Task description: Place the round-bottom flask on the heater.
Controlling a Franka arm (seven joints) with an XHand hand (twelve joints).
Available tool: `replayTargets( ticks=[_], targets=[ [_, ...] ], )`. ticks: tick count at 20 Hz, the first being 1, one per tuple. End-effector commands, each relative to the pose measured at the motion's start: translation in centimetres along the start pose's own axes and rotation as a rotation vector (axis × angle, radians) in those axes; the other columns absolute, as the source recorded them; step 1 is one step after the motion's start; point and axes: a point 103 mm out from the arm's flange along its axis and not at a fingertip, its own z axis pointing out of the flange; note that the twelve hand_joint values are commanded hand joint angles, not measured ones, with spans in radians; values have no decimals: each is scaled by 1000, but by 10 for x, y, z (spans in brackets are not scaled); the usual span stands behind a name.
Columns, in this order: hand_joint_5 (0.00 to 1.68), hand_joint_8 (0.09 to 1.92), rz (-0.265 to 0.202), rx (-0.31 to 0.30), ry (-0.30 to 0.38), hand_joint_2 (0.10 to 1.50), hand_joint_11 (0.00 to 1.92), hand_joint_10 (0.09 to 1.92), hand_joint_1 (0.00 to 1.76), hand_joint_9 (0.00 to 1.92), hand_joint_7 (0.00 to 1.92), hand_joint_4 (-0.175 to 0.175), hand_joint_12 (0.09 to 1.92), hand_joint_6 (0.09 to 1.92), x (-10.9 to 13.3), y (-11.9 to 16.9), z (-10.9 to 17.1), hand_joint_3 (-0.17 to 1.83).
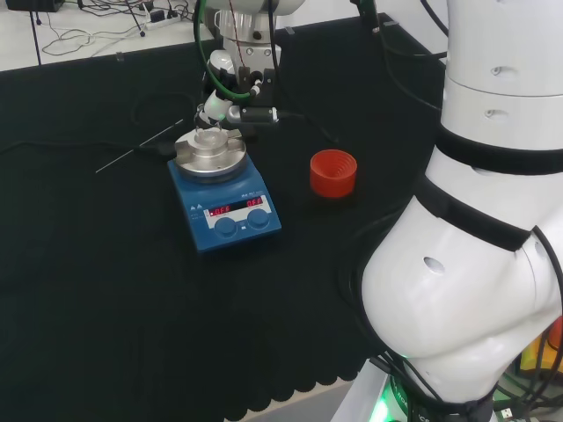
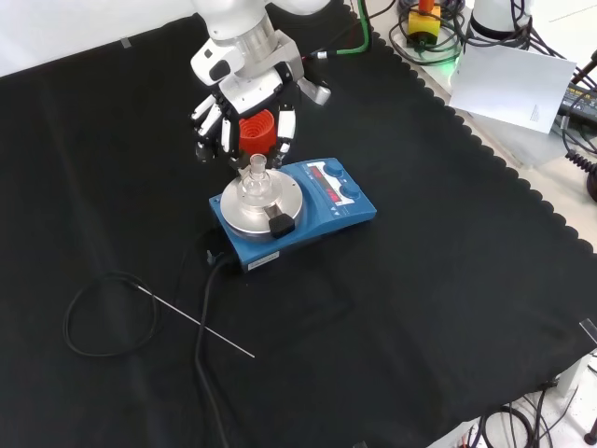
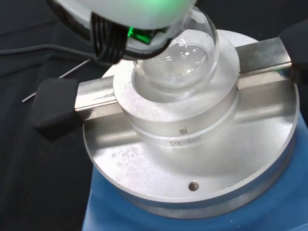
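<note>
The clear round-bottom flask (image 2: 255, 179) stands upright with its bulb (image 3: 177, 65) seated in the bowl of the round metal block (image 3: 159, 168) on top of the blue heater (image 2: 328, 201). My hand (image 2: 241, 114) hangs just above and behind the flask's neck, fingers (image 2: 284, 126) relaxed and spread to either side of it, apart from the glass. In the head view the hand (image 1: 230, 104) sits over the far side of the heater (image 1: 230, 215). A blurred white part of the hand (image 3: 139, 9) covers the flask's neck in the wrist view.
A red ribbed ring stand (image 1: 333, 173) sits to the right of the heater in the head view, and behind the hand in the front view. A thin metal rod (image 2: 196, 322) and a looped black cable (image 2: 103, 322) lie on the cloth beside the heater.
</note>
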Motion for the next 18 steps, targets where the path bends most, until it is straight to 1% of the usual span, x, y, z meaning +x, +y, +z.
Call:
replayTargets(
  ticks=[1,13,15,16,17,18],
  targets=[
    [1183,675,-2,2,-6,649,167,623,1126,559,314,78,1390,880,3,0,1,760],
    [1181,677,-5,-1,-5,648,167,625,1126,558,316,79,1391,884,4,-1,-3,763],
    [1175,679,-8,2,7,656,165,626,1123,557,315,80,1392,888,3,-1,-2,752],
    [1162,682,-10,11,16,687,161,631,1114,552,310,97,1395,882,2,-2,-2,697],
    [1134,688,-10,19,20,749,150,640,1094,538,297,128,1401,884,2,-2,-1,591],
    [1057,687,-10,30,21,742,142,647,1052,522,280,81,1402,858,1,-2,-1,567]
  ],
)
